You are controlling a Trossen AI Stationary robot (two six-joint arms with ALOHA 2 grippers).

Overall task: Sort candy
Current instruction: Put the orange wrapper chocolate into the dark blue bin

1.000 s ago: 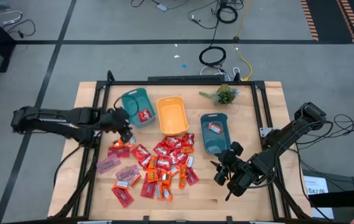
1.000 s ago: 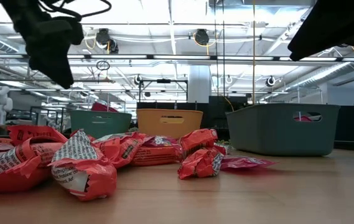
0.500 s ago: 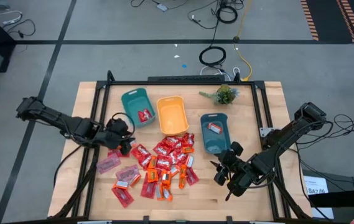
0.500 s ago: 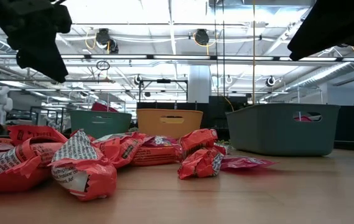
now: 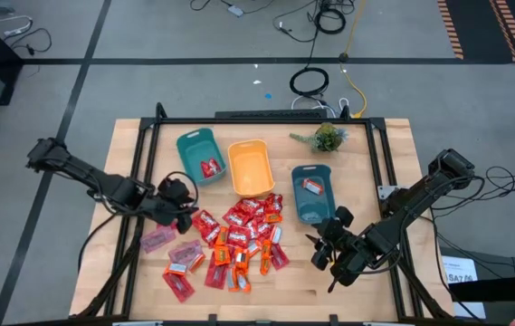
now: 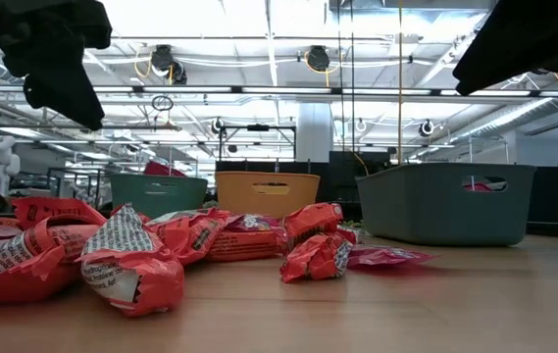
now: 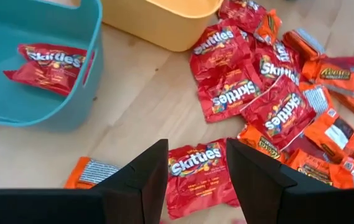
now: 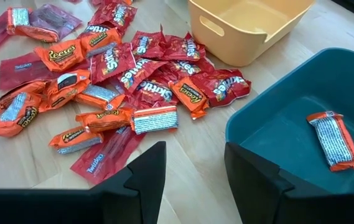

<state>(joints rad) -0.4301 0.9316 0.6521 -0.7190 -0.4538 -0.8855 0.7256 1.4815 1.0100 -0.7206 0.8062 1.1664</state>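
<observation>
The candy (image 5: 234, 237) lies in a loose heap of red and orange packets on the wooden table, with pale pink packets (image 5: 157, 240) at its left. My left gripper (image 5: 183, 210) hovers open over the heap's left end. In the left wrist view its fingers (image 7: 196, 149) stand apart above a red Skittles packet (image 7: 198, 177) without touching it. My right gripper (image 5: 320, 251) waits open near the heap's right side, above bare wood (image 8: 193, 152). One red packet (image 7: 52, 59) lies in the left teal bin, one orange candy (image 8: 332, 140) in the right teal bin.
Three bins stand behind the heap: a teal one (image 5: 195, 156) at the left, a yellow-orange one (image 5: 250, 167) in the middle, a teal one (image 5: 313, 192) at the right. A small green plant (image 5: 327, 138) sits at the far edge. Bare wood lies along the near edge.
My left gripper has swung away from the left teal bin toward the table's near edge, ending over the left end of the candy heap, its fingers as far apart as before. The candy has not moved.
</observation>
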